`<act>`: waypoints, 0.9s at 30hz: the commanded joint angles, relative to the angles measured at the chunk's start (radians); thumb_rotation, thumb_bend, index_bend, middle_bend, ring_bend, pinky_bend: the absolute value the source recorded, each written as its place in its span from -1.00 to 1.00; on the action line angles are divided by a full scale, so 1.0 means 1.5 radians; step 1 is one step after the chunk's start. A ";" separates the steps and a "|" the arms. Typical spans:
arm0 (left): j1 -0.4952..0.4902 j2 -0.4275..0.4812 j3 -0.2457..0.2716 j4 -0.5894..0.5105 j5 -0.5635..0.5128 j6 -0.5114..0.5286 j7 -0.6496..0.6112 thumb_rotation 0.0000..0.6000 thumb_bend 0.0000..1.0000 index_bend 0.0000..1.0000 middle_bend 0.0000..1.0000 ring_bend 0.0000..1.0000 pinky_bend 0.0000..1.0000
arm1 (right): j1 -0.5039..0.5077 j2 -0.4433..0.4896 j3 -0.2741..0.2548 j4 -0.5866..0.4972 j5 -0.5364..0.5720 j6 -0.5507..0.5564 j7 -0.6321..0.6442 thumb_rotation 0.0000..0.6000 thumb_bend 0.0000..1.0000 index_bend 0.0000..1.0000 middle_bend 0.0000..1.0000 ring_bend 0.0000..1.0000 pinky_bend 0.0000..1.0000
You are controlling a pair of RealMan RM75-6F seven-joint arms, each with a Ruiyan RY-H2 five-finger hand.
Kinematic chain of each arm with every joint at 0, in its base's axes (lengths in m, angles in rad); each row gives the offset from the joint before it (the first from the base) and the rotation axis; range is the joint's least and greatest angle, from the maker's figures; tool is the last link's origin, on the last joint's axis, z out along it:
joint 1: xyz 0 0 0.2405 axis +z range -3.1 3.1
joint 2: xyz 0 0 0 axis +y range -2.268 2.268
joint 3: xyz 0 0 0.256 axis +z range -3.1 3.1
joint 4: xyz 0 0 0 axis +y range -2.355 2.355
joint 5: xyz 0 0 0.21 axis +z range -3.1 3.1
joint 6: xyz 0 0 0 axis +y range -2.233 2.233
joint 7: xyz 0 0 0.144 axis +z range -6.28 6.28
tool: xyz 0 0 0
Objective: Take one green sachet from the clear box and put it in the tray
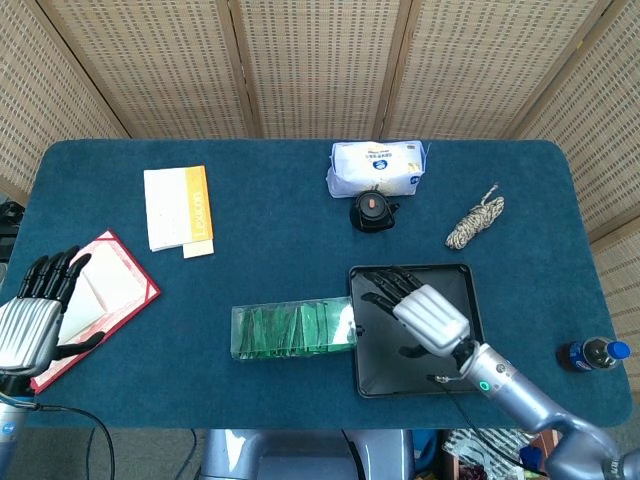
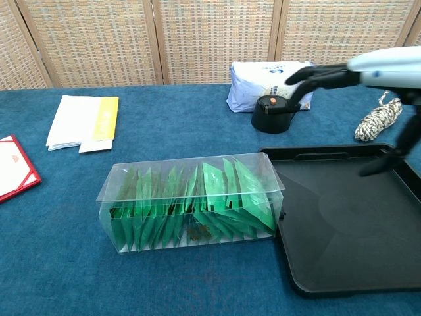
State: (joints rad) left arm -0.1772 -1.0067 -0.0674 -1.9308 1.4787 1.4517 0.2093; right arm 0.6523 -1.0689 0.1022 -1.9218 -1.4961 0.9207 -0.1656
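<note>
The right hand [image 1: 425, 310] reaches forward with fingers spread and empty (arm angled in from the lower right), while the left hand [image 1: 30, 325] rests open at the far left.

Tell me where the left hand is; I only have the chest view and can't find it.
Observer: The left hand shows only in the head view, at the table's near left edge, over the red folder, fingers apart, holding nothing.
Operator: The arm on my right, is that hand over the tray?
Observer: Yes, the right hand hangs over the black tray, fingers pointing toward the clear box, holding nothing.
Operator: Anything off to the right that I can't see?
Observer: A small bottle with a blue cap stands at the table's near right edge.
</note>
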 commanded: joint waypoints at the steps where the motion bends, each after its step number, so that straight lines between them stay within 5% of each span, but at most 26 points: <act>1: -0.001 0.005 -0.001 0.000 -0.003 -0.005 -0.008 1.00 -0.88 -1.00 -1.00 -1.00 -1.00 | 0.096 -0.110 0.062 -0.019 0.165 -0.066 -0.162 1.00 -0.89 -0.55 -1.00 -1.00 -1.00; 12: -0.007 0.018 -0.004 0.003 -0.008 -0.019 -0.036 1.00 -0.88 -1.00 -1.00 -1.00 -1.00 | 0.190 -0.244 0.041 -0.006 0.378 -0.016 -0.382 1.00 -0.82 -0.48 -1.00 -1.00 -1.00; 27: -0.006 0.029 -0.005 0.005 -0.004 -0.020 -0.066 1.00 -0.88 -1.00 -1.00 -1.00 -1.00 | 0.243 -0.307 0.033 0.017 0.435 0.032 -0.431 1.00 -0.63 -0.46 -1.00 -1.00 -1.00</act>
State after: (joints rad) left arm -0.1860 -0.9630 -0.0753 -1.9228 1.4730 1.4223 0.1101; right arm 1.0156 -1.5274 0.1522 -1.8983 -0.8459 0.9671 -0.8108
